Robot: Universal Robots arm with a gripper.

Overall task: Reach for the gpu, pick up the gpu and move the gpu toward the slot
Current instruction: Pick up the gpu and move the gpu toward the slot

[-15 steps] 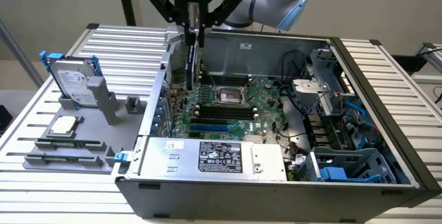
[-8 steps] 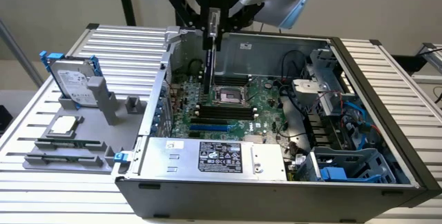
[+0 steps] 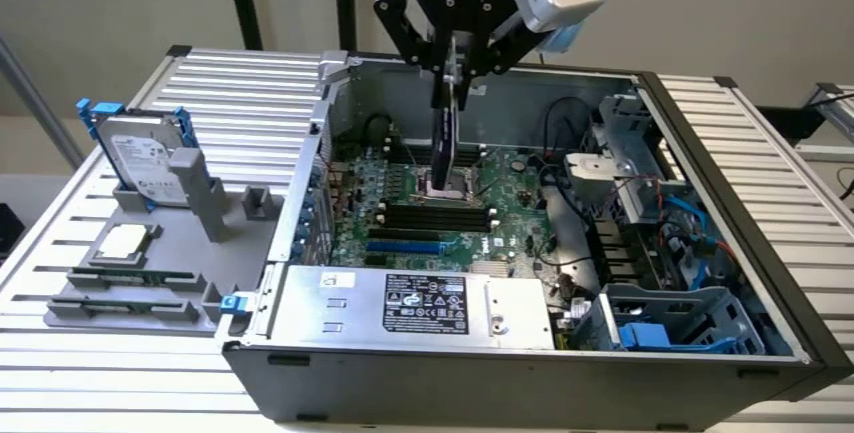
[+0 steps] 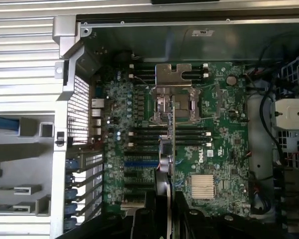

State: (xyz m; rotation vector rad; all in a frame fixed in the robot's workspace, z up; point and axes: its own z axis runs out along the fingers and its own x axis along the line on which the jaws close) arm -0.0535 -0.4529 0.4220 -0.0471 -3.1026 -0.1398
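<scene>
My black claw (image 3: pixel 451 78) pinches the gpu (image 3: pixel 442 143), a thin flat card seen dark and edge-on, hanging upright above the green motherboard (image 3: pixel 467 208) inside the open grey metal computer case (image 3: pixel 534 373). On the ribbed bench (image 3: pixel 80 373), a silver hard drive (image 3: pixel 138 158) stands in its blue frame.

Bright, even daylight outside; dim inside the case

The ribbed bench (image 3: pixel 80 283) glares pale beside the claw (image 3: pixel 454 73), while the motherboard (image 4: pixel 219 144) below it lies in soft shadow. In the wrist view the claw's fingers (image 4: pixel 139 221) are dark and blurred.
</scene>
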